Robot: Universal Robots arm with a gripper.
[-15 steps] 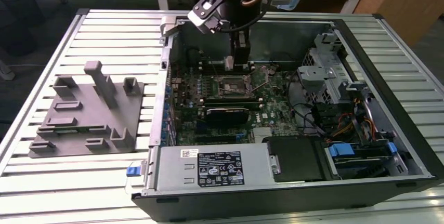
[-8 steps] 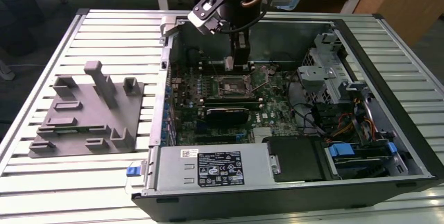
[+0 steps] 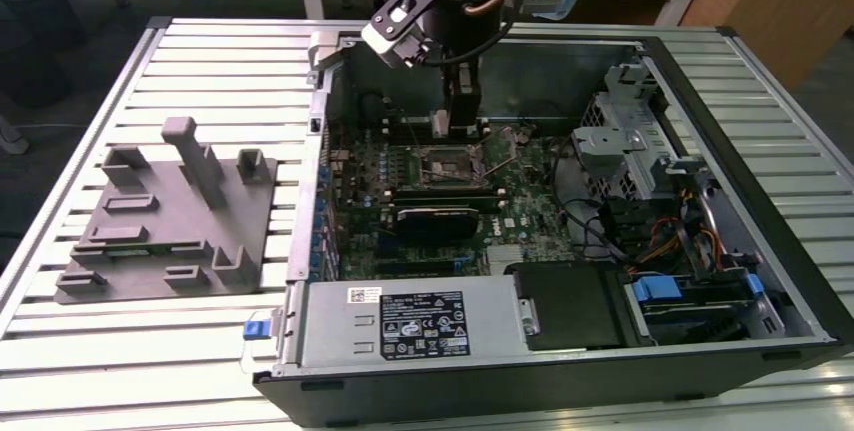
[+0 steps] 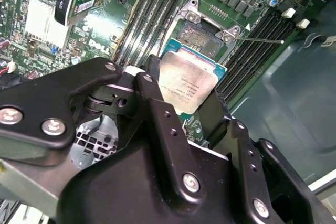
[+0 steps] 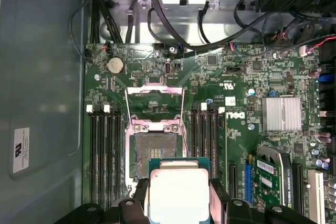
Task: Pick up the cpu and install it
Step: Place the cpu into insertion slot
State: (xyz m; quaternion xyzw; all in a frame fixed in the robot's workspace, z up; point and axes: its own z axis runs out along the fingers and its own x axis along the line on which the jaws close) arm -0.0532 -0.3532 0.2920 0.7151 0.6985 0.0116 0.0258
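My gripper (image 4: 186, 85) is shut on the cpu (image 4: 187, 83), a flat square chip with a silvery top and a green rim, held by two opposite edges between the black fingers (image 4: 157, 103). In the first wrist view the cpu (image 5: 178, 192) hangs just short of the open motherboard socket (image 5: 153, 153), whose metal frame (image 5: 155, 106) is flipped up. In the exterior view my gripper (image 3: 457, 119) sits low inside the computer case, just behind the socket (image 3: 446, 164).
The open black computer case (image 3: 747, 281) lies on a slatted metal table (image 3: 200, 61). Memory slots (image 5: 105, 150) flank the socket. A graphics card (image 3: 438, 221), cables (image 3: 654, 241) and a power supply (image 3: 400, 326) fill the case. A grey fixture (image 3: 167, 221) stands at the exterior view's left.
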